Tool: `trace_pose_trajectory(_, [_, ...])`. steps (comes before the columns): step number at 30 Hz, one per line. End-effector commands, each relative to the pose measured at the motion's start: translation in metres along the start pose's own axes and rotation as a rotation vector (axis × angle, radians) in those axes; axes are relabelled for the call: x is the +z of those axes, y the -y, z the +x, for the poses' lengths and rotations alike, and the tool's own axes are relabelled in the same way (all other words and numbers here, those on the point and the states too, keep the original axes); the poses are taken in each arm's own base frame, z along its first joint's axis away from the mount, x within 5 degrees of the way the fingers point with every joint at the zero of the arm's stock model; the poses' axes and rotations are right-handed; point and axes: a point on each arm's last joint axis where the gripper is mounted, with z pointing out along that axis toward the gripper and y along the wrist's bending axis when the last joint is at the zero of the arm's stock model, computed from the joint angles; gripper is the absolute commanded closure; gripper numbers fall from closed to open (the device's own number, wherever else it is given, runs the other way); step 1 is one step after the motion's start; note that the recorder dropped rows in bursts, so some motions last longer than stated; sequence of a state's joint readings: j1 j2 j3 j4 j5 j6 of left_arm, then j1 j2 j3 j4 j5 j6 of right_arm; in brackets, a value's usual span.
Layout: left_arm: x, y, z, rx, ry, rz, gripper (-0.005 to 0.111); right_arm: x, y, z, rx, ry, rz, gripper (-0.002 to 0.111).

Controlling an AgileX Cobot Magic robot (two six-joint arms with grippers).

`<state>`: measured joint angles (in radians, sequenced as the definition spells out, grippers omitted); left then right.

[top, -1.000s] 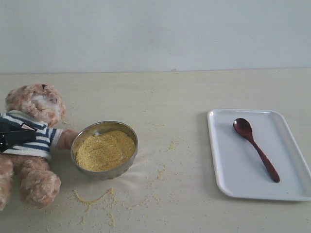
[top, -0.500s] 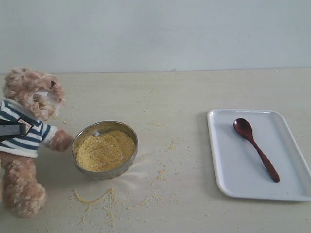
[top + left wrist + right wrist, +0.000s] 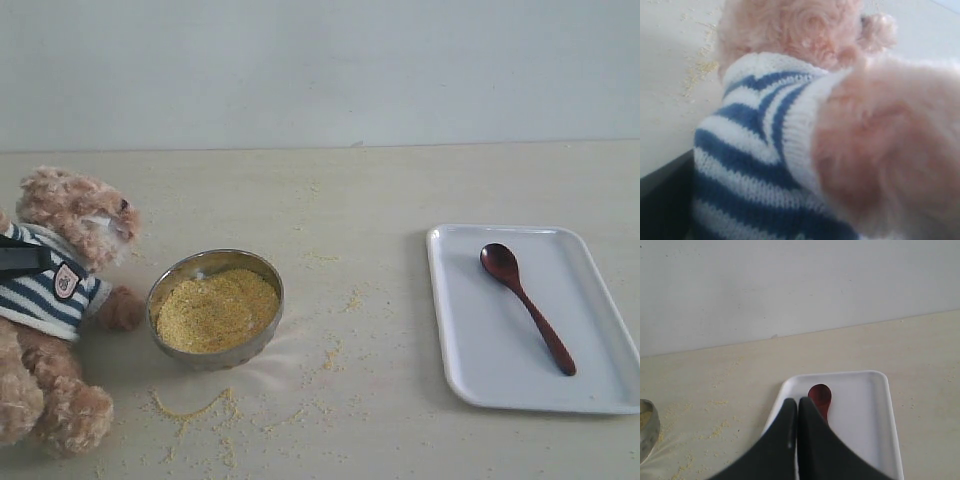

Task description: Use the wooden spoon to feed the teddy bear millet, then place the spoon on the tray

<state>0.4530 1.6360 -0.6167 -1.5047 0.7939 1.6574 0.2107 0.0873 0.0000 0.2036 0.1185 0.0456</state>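
Note:
The teddy bear (image 3: 65, 300) sits propped up at the table's left edge, its face turned toward the bowl. A dark finger of my left gripper (image 3: 20, 257) lies across its striped shirt, and the bear (image 3: 805, 100) fills the left wrist view, hiding the jaws. Millet (image 3: 215, 308) fills the steel bowl (image 3: 205, 262) beside the bear's arm. On the white tray (image 3: 470, 370) at the right lies the wooden spoon (image 3: 525, 305), untouched. My right gripper (image 3: 798, 402) is shut and empty, hovering short of the tray (image 3: 865, 410) and the spoon (image 3: 820, 395); the exterior view does not show it.
Stray millet grains (image 3: 195, 408) are scattered on the table in front of the bowl and toward the tray. The bowl's edge (image 3: 647, 432) shows at the side of the right wrist view. A pale wall rises behind the table.
The bear went from lying back to being lifted, and now sits tilted, a little lower and with its arm slightly farther from the bowl. Spoon, tray and bowl have not moved.

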Motion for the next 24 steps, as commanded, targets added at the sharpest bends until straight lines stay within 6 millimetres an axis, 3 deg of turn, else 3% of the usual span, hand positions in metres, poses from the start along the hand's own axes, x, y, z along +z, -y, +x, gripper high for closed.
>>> trace_pose_trajectory(1, [-0.002, 0.0, -0.012, 0.048, 0.028, -0.004, 0.019, 0.0, 0.0, -0.001, 0.001, 0.014, 0.0, 0.109])
trace_pose_trajectory(4, [-0.003, 0.002, -0.013, 0.032, 0.03, 0.015, 0.02, 0.0, 0.0, -0.001, 0.001, 0.014, 0.0, 0.109])
trace_pose_trajectory(10, [-0.003, 0.003, -0.014, 0.027, 0.038, 0.027, 0.049, 0.0, 0.0, -0.001, 0.001, 0.014, 0.0, 0.109])
trace_pose_trajectory(13, [-0.005, 0.002, -0.019, 0.032, 0.053, 0.026, 0.044, 0.0, 0.0, -0.001, 0.001, 0.014, 0.0, 0.109])
trace_pose_trajectory(20, [-0.025, 0.007, -0.046, 0.085, 0.153, 0.0, 0.013, 0.0, 0.0, -0.001, 0.001, 0.014, 0.0, 0.109])
trace_pose_trajectory(24, [-0.038, 0.017, -0.062, 0.149, 0.211, -0.013, 0.01, 0.0, 0.0, -0.001, 0.001, 0.014, 0.0, 0.109])
